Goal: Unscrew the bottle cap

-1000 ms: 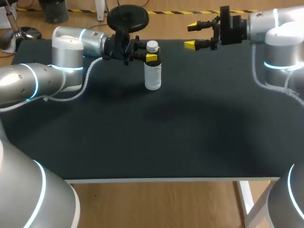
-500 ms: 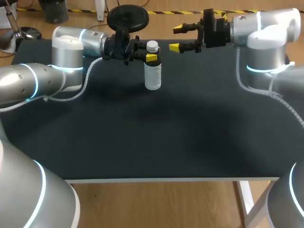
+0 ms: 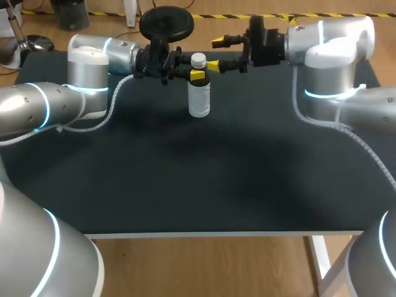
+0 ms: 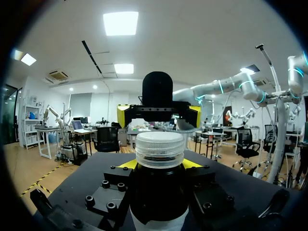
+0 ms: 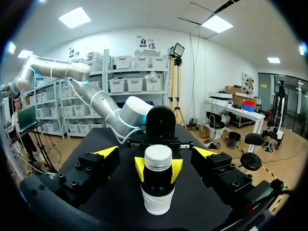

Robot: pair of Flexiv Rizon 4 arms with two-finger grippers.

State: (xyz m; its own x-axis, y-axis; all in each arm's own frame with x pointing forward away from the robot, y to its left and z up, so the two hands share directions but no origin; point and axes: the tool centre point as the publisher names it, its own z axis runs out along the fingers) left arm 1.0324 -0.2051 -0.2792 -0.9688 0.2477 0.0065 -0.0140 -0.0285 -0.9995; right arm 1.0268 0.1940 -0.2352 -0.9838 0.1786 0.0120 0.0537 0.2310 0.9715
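1. Left end effector: closed on the bottle just under the cap. The bottle stands upright at the far middle of the counter.
2. Right end effector: spread wide, empty, beside the cap (not around it).
3. Recommendation: centre both fingers on the cap, close squarely, then twist.

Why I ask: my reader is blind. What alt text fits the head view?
A small bottle with a white cap stands on a black table, its neck clamped by the left hand. The right hand hovers open beside the cap.
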